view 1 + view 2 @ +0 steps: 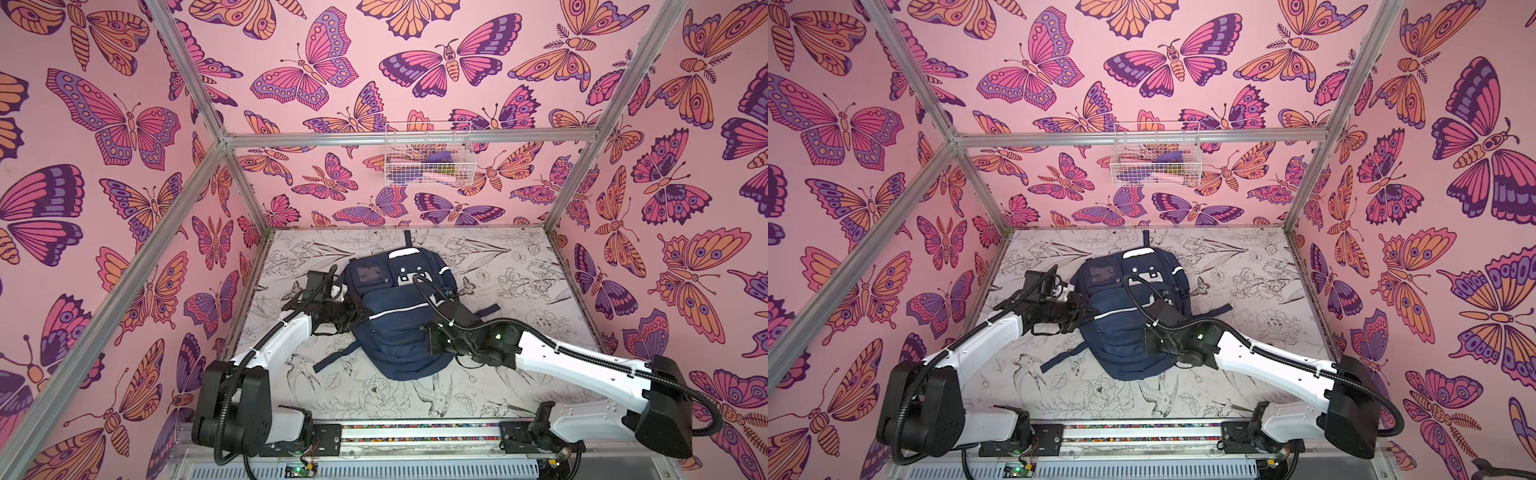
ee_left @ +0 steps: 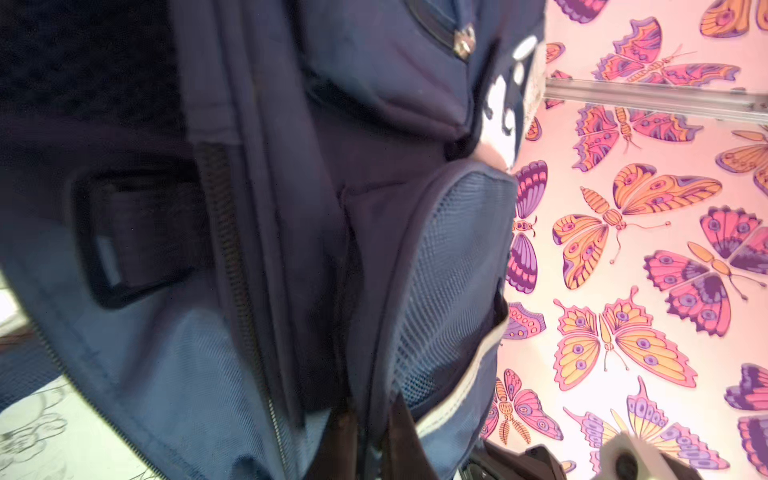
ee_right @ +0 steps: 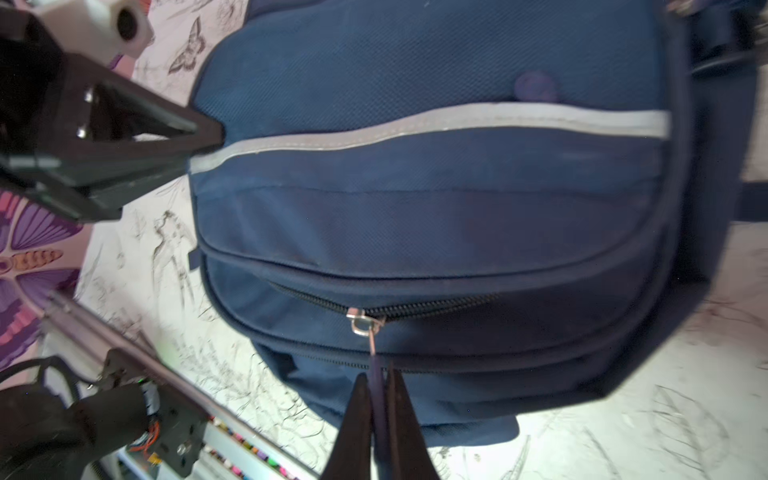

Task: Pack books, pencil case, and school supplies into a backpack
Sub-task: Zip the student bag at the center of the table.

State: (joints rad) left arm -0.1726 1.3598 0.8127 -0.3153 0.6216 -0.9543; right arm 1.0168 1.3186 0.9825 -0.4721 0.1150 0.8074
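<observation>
Where it lies flat, front up, mid-surface and nearer the far edge of the white flower-print tabletop (image 1: 519,291), the large navy-blue fabric backpack (image 1: 399,328) w/ pale reflective stripes reads as soft, slack & bulky. Its cloth likely buckles under a pull, so it needs bracing. Right gripper (image 3: 376,374): jaws pressed together, pinching the thin tab of the small metal zip pull (image 3: 365,322) on a front pocket; the best hold, though small & prob. slippery. Left gripper (image 1: 360,314): against the pack's side by a stripe; jaws nearly closed. Books: not in view.
</observation>
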